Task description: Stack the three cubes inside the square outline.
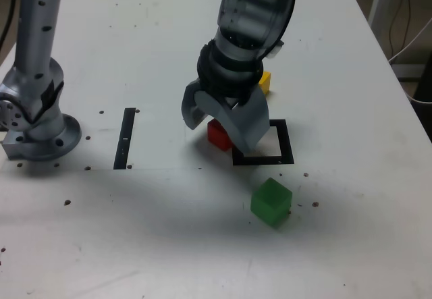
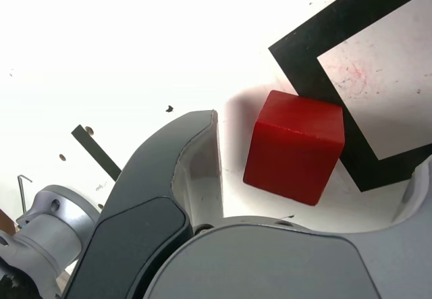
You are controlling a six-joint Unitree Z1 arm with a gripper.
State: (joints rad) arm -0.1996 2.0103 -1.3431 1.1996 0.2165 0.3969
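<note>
**Red cube between the open claw's jaws, waiting for a grip**

The red cube (image 2: 295, 147) sits on the bench, between the two jaws of the claw (image 2: 314, 164), which stand wide apart and hold nothing. In the wrist view one jaw is just beside the cube with a small gap, and the other jaw shows only at the picture's edge on the far side of the cube. The cube touches the outer edge of the square outline (image 2: 304, 69) and partly covers the middle of one side of the black border; it is not yet inside the white centre.

The cube looks solid, stiff and light, with matte faces and slightly rounded edges. It should not deform under pressure, and the matte surface probably gives good friction. The best place to hold it seems to be two opposite flat side faces, at about middle height, so that it does not turn in the grip. The cube stands a little rotated against the jaws, so it may twist when they close.

Farther from the claw, the yellow cube (image 1: 264, 81) lies behind it, partly hidden by the arm, and the green cube (image 1: 271, 202) lies in front, apart from the outline. A thin black strip (image 1: 125, 138) lies on the bench (image 1: 351, 245) toward the exterior view's left, near the arm's base (image 1: 40, 133).
</note>
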